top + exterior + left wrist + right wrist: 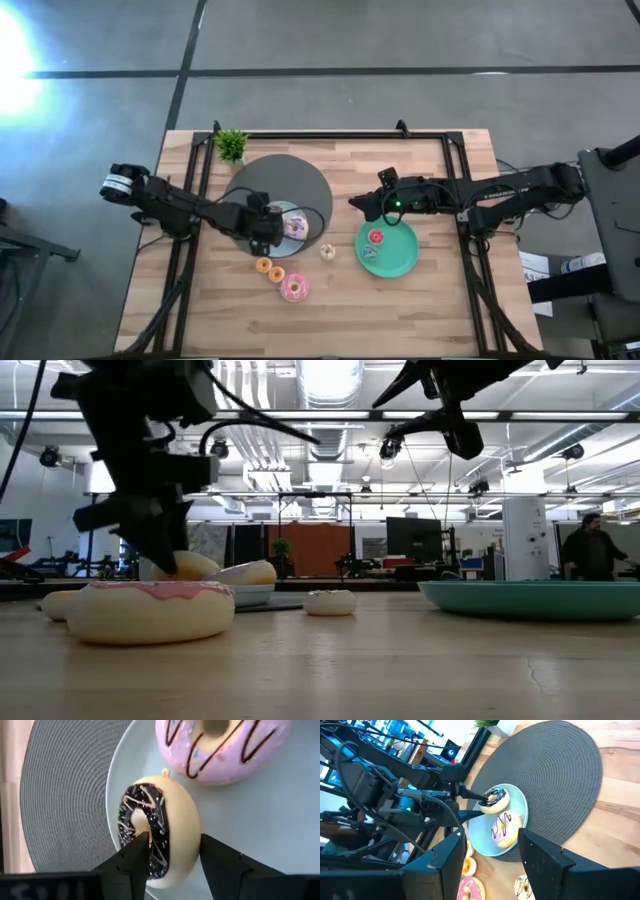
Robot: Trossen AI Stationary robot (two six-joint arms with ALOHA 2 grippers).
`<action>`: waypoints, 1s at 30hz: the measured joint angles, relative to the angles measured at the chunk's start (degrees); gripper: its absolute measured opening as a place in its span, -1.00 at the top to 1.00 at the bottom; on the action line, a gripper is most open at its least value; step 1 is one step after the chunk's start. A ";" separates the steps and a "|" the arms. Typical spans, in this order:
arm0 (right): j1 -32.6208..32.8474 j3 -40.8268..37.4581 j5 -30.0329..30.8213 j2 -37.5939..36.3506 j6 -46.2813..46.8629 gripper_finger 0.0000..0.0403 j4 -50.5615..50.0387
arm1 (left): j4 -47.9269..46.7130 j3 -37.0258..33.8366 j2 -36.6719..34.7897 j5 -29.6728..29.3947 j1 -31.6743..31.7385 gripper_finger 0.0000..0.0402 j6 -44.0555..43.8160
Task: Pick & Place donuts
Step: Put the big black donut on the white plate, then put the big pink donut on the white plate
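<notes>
My left gripper [268, 226] [172, 840] is over the light-blue plate [300, 213] on the grey mat and is shut on a chocolate-frosted donut [155, 832] [493, 799]. A lilac donut with dark drizzle [220, 745] [504, 831] lies flat on that plate. My right gripper [356, 203] [490, 834] hangs open above the table between the mat and the green plate [400, 262], touching nothing. A red donut [376, 237] lies on the green plate. Two orange donuts [264, 265] [277, 274], a pink one [294, 289] and a whitish one [327, 251] lie on the wood. My left gripper pinches the chocolate-frosted donut across its thickness: one finger [135, 855] on the frosted face beside the hole [137, 822], the other [215, 855] on the cream underside [187, 835]. The donut stands on edge over the plate's far-left part. Whether it still touches the plate, I cannot tell.
A small potted plant [231, 145] stands at the far left of the table. A black frame [320, 135] runs along the far edge and both sides. Bare wood lies near the front edge and the right. A person [590, 550] stands far off in the room.
</notes>
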 joint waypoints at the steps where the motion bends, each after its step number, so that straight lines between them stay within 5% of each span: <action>1: 0.00 0.00 -0.05 0.00 0.00 0.13 0.00 | -0.79 0.91 0.00 0.55 0.00 0.28 0.02; 14: 0.07 0.00 -8.21 0.02 -3.92 0.14 -3.26 | -14.61 8.74 -2.38 4.90 -4.22 0.28 -4.68; 21: 2.12 0.00 -10.03 0.11 -9.64 0.14 -6.27 | -9.74 9.10 -5.43 3.87 -19.44 0.28 -10.42; 30: 7.20 0.02 -11.70 1.22 -17.30 0.14 -6.23 | 5.17 9.92 5.57 -0.68 -32.77 0.28 -13.23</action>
